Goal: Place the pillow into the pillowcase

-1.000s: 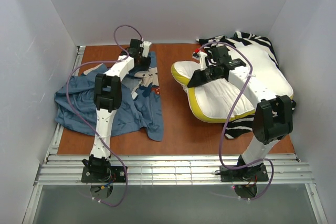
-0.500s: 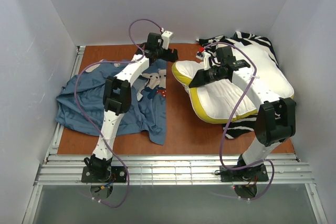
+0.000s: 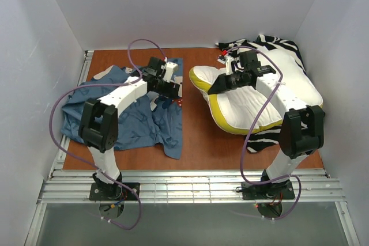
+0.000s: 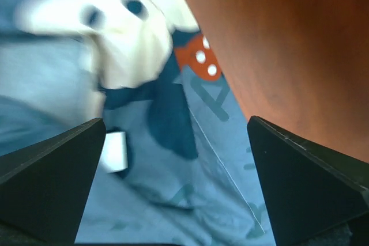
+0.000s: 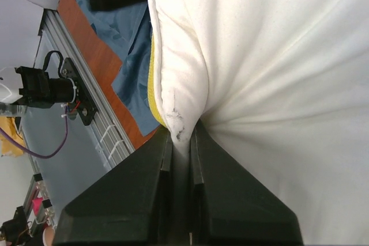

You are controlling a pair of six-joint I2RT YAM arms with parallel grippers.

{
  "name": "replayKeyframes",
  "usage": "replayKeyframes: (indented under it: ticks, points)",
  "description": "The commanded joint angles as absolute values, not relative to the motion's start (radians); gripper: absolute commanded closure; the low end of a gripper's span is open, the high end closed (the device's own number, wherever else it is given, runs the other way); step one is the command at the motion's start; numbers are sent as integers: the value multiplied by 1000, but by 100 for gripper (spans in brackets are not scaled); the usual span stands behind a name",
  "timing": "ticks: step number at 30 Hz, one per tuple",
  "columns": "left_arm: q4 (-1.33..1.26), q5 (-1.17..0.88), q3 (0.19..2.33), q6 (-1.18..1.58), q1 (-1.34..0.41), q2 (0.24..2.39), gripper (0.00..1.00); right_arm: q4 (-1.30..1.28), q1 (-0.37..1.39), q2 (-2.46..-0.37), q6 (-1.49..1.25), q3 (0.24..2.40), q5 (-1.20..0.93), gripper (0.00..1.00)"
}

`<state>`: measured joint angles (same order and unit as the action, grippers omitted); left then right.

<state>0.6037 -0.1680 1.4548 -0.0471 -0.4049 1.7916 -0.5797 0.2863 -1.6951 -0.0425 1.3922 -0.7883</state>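
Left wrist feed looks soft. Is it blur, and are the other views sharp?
Left wrist: pillowcase print is smeared, worst at the pale face top left. Right wrist: pillow creases crisp. Top external: even light, sharp, no glare.

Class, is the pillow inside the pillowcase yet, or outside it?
Outside. The pillow lies bare on the right, pinched by the right gripper; the pillowcase lies crumpled apart on the left.

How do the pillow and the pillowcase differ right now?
The pillow is plump, white with a yellow edge; the pillowcase is flat, rumpled, blue with printed cartoons. The pillow lies on the right, the pillowcase on the left. The right gripper is shut on the pillow; the left gripper stands open over the pillowcase, holding nothing. Both lie on the table.
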Motion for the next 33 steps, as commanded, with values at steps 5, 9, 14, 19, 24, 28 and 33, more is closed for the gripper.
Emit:
replayKeyframes:
  ticks: [5,9,14,19,24,28,33]
  points:
    - [630,-72,1499,35,-457,1998,24,-560,209,-1654,-54,1371,-825,99]
    - [627,-78,1610,23,-492,2124,54,-563,180,-1643,-49,1362,-830,99]
    - [650,-199,1785,14,-558,2275,95,-572,153,-1628,-45,1359,-836,99]
    - [670,-302,1985,-29,-633,2364,100,-569,137,-1634,-57,1374,-848,99]
    - [675,-308,1913,-31,-637,2242,45,-563,137,-1649,-78,1384,-868,99]
    - [683,-304,1784,-6,-505,1992,31,-537,137,-1657,-101,1375,-882,99]
    - [761,-81,1683,-29,-413,1829,31,-468,149,-1655,-163,1368,-904,99]
